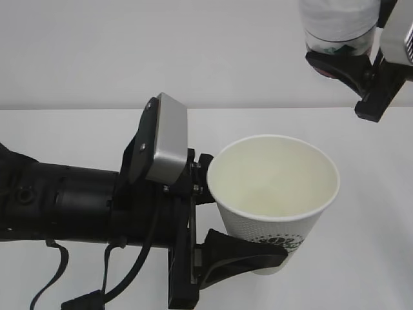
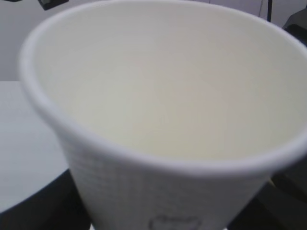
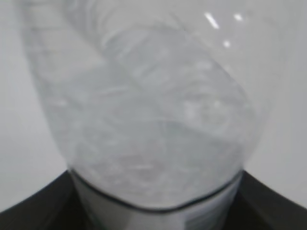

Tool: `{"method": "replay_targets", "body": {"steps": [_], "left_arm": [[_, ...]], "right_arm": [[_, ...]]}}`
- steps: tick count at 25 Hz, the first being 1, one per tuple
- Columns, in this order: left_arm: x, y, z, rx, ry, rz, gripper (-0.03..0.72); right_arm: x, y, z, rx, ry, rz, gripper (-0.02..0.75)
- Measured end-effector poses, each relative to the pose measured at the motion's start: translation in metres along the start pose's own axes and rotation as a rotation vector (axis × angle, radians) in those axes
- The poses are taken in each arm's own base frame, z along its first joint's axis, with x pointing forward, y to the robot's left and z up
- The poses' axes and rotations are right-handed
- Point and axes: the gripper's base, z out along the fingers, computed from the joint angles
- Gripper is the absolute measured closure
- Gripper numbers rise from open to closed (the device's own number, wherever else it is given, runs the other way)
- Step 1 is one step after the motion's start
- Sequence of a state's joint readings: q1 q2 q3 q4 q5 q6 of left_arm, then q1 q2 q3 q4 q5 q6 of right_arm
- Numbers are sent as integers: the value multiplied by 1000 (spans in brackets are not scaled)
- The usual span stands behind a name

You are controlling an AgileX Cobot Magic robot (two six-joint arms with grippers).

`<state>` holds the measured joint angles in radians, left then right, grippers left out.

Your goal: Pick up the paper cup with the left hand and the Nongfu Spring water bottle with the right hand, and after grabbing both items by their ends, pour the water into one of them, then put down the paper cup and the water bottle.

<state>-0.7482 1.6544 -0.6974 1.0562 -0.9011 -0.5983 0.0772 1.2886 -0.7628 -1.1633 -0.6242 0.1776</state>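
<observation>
The white dimpled paper cup (image 1: 274, 194) is held off the table, upright, its cream inside facing the exterior camera. My left gripper (image 1: 240, 213) is shut on its lower wall, one black finger behind the rim and one under the dark logo. The left wrist view is filled by the paper cup (image 2: 163, 110), with black fingers (image 2: 43, 211) at the bottom corners. At the top right my right gripper (image 1: 356, 50) is shut on the end of the clear Nongfu Spring water bottle (image 1: 339, 22), high above the cup. Most of the bottle (image 3: 153, 120) is cut off. I cannot make out water in either.
The white table (image 1: 77, 129) runs below both arms and meets a pale grey wall behind. A black strap and cable (image 1: 61, 271) hang under the left arm near the front edge.
</observation>
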Motion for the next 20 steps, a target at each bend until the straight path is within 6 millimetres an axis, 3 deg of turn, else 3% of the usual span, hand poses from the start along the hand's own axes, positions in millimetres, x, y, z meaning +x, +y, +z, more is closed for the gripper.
{"method": "replay_targets", "body": {"steps": [20], "left_arm": [[-1,2,0,-23,-14,-22,156]], "right_arm": [[0,0,0,-10,1,-218,253]]}}
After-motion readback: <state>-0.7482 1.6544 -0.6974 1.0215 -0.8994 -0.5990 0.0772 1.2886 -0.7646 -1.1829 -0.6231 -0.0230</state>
